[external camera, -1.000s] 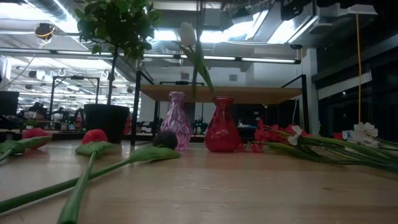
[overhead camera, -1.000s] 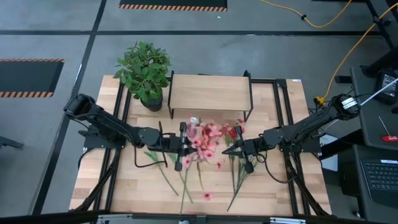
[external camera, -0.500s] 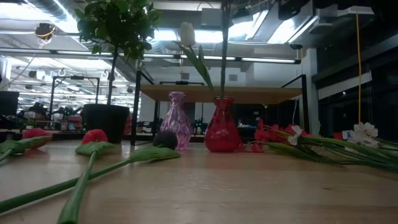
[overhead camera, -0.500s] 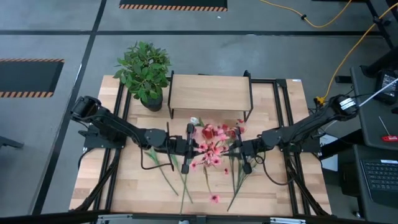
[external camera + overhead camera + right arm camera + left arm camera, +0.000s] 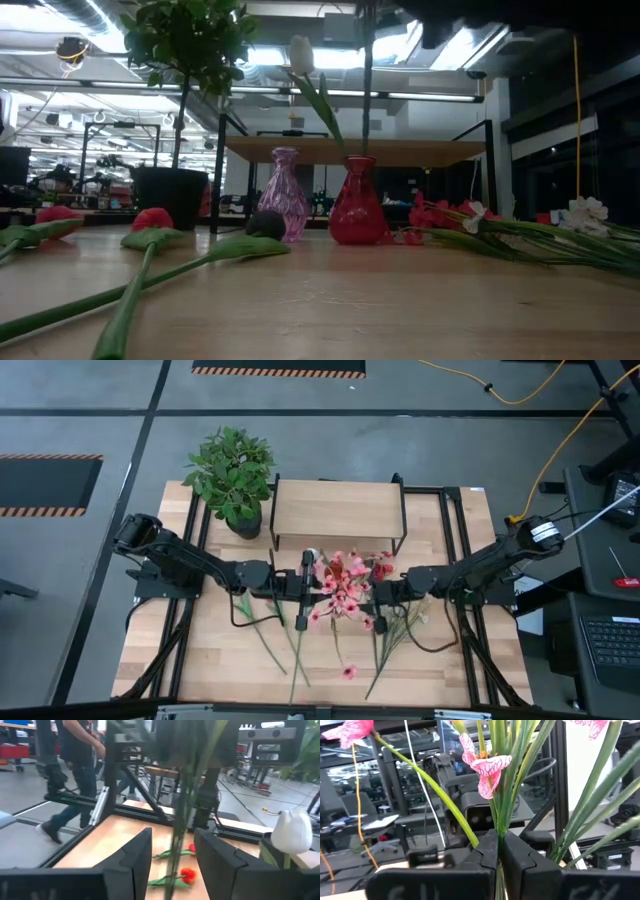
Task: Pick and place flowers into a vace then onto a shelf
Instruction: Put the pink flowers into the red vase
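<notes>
Several loose flowers (image 5: 150, 262) are lying flat on the near tabletop (image 5: 230, 660), stems pointing toward the near edge, blooms further in; these are looking light and floppy, thin wire-like stems with soft fabric heads, so I'm expecting them to bend and swing when lifted; best hold is mid-stem or just below the bloom, never on the petals

Further in, mid-table, the left gripper (image 5: 498, 851) is pinching a bunch of green stems, fingers pressed tight together on them with pink blooms (image 5: 487, 767) standing above the fingers; the bundle (image 5: 340, 588) is hanging upright over the vases; the right gripper (image 5: 172, 851) is facing it from the opposite side with fingers spread, a blurred stem running between them and apparently not touching either finger, so no grip there

In the low view a stem is dropping straight into the red vase (image 5: 356, 205), with a white tulip already in it and the pink vase (image 5: 285, 195) just beside it empty; glass looks slippery and tippy, so any side pull on a stem could rock it

Behind the vases the shelf (image 5: 338, 508) is sitting bare, potted plant (image 5: 232, 475) off its left end
</notes>
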You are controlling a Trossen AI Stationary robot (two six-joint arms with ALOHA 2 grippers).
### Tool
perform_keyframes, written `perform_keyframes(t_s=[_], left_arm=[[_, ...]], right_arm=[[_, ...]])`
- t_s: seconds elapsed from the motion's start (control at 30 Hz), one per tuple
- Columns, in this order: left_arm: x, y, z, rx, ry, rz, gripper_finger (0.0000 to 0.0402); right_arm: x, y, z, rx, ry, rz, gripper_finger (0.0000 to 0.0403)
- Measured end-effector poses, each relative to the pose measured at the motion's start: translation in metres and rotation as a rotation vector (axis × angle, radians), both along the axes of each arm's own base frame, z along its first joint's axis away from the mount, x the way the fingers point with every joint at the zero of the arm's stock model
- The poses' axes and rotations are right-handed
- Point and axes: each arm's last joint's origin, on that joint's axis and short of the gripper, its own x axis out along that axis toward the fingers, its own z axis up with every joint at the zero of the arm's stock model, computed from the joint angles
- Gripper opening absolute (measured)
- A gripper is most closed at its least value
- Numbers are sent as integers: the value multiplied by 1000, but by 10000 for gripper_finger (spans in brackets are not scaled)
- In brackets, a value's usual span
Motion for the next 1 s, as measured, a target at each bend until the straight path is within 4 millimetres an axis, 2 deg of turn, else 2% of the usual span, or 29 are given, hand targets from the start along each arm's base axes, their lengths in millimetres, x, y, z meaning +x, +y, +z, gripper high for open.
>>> perform_keyframes(t_s=[0.2,0.5,0.77,1.0], left_arm=[[0,-1,0,3,-1,-31,3],[0,-1,-1,17,4,-29,3],[1,2,-1,30,3,-20,3],[1,1,-2,19,17,-25,13]], right_arm=[[15,-1,8,-12,-14,-20,151],[18,0,13,16,-14,-14,144],[18,1,10,31,14,18,91],[18,1,10,30,18,17,10]])
